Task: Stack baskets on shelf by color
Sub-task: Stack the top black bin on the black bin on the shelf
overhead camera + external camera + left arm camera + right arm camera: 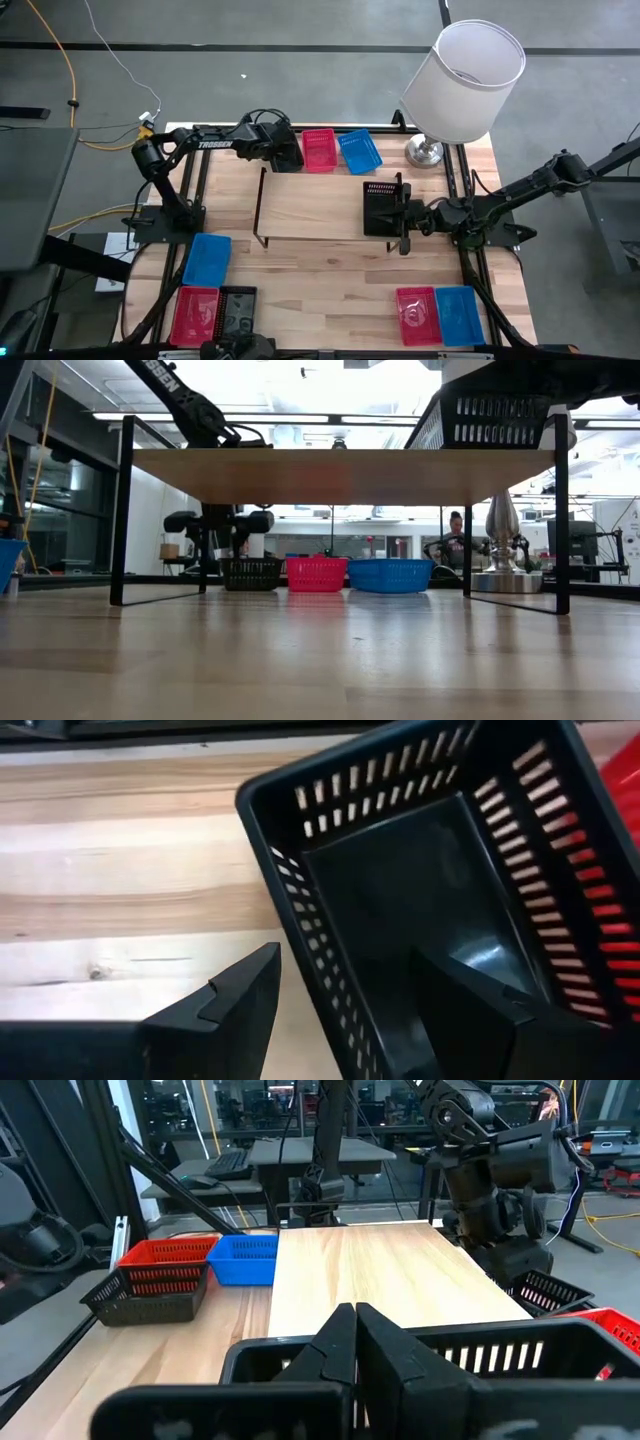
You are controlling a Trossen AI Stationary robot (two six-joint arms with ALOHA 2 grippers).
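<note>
At the table's far edge, a black basket (pixel 420 870) stands beside a red basket (pixel 319 150) and a blue basket (pixel 358 150). My left gripper (pixel 348 952) is open and points down. One finger is inside the black basket, the other outside its side wall (pixel 320 970). On the right end of the shelf (pixel 310 205) stands another black basket (pixel 384 205). My right gripper (pixel 355 1315) is shut at that basket's right wall. My right gripper lays its shut fingers (pixel 385 1350) across the rim (pixel 470 1342) of the basket's wall on the table's right side. It comes level from the right. No wall shows between the fingers. The basket stands upright with its bottom on the shelf top.
A lamp (pixel 465 80) stands at the far right corner. A blue (pixel 207 258), a red (pixel 195 315) and a black basket (pixel 237 310) lie near left. A red (pixel 416 315) and a blue one (pixel 458 315) lie near right. A person (pixel 455 540) sits beyond the table.
</note>
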